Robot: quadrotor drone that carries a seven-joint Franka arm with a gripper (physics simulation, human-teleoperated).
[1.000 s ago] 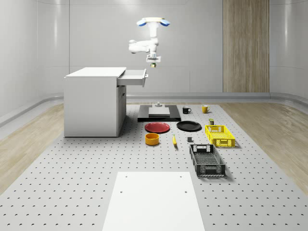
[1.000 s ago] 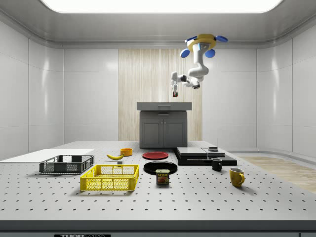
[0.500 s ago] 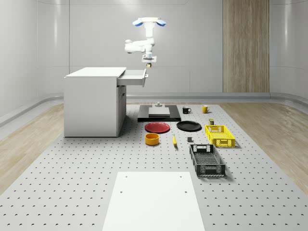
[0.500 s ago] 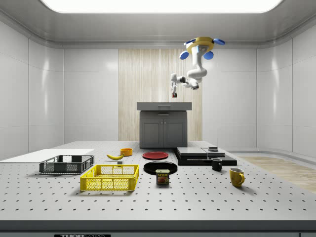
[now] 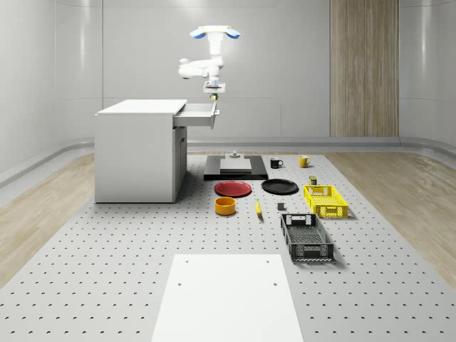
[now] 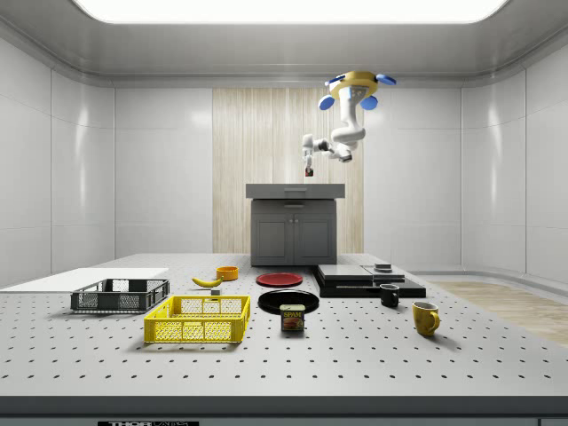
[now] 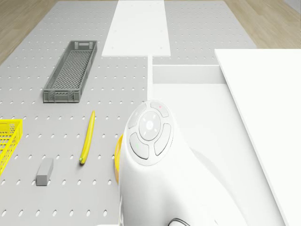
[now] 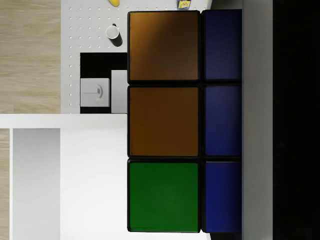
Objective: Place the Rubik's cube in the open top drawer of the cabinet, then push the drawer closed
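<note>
Orange, green and blue squares of the Rubik's cube (image 8: 172, 122) sit close to the wrist camera, 3 rows by 2 visible columns, black gridlines between; the face shown has 2 orange squares over 1 green, w/ a blue column beside. Cube is held in the gripper (image 5: 213, 93), closed on it, carried high so it clears the drawer wall before release. In the side view the cube (image 6: 308, 171) reads as a small dark-red speck under the wrist.

Drone (image 5: 214, 32) hovers above the outer end of the open top drawer (image 5: 197, 114), arm hanging down, gripper just over the drawer's front edge. Drawer projects from the cabinet (image 5: 139, 149) toward the whole-scene view's right; its white tray (image 7: 186, 75) lies below the arm in the drone view. Judgement: transport phase, approx. half done; cube not yet inside, drawer not yet pushed. Next move likely calls for a short shift inward over the tray, then descent and release. Risk: dropping onto the front lip, cube falling to the table (image 5: 128, 242).
</note>
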